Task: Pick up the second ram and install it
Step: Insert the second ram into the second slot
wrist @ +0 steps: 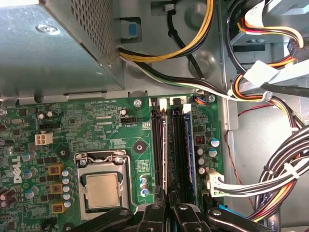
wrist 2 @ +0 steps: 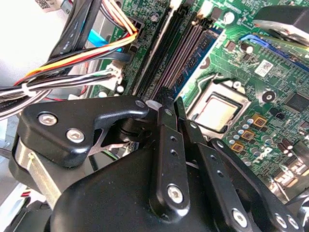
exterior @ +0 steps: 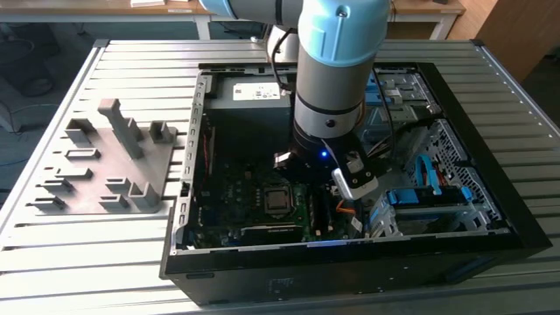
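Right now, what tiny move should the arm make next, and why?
Probably a straight push downward. The gripper hangs low in the computer case, over the long black memory slots beside the processor socket. A thin edge, likely the second ram, seems lined up with one slot; whether it is seated cannot be told.

**Bright room, dark box**

Daylight falls softly on the grey table (exterior: 79, 223) in the exterior view, and its ridges make thin dark lines of shadow. The inside of the computer case (exterior: 350, 262) is dim, with one tiny blue light glowing on the arm (exterior: 337, 72). The arm's pale blue shell shines.

In the second wrist view the gripper (wrist 2: 166, 108) is very close and a bit fuzzy, with white shiny spots on its black parts. A washed-out white patch sits beside the wires (wrist 2: 82, 58).

In the first wrist view the green board (wrist: 96, 130) is lit evenly and looks clear.
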`<move>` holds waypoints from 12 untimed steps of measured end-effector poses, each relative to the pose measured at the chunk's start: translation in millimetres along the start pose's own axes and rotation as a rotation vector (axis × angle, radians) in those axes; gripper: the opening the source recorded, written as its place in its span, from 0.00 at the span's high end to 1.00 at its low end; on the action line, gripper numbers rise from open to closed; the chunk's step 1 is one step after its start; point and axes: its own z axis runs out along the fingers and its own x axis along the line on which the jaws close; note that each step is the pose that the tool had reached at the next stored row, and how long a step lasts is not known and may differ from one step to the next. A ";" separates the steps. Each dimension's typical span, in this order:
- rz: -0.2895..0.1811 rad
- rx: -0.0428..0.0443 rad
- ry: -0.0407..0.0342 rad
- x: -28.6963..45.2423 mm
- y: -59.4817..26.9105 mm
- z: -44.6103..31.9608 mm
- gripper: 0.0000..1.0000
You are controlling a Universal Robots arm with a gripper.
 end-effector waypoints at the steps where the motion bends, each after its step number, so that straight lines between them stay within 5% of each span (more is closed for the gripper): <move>1: 0.000 0.0000 0.0000 0.0 0.1 0.0 0.86; 12: 0.000 0.0009 0.0060 -4.7 1.1 0.4 0.86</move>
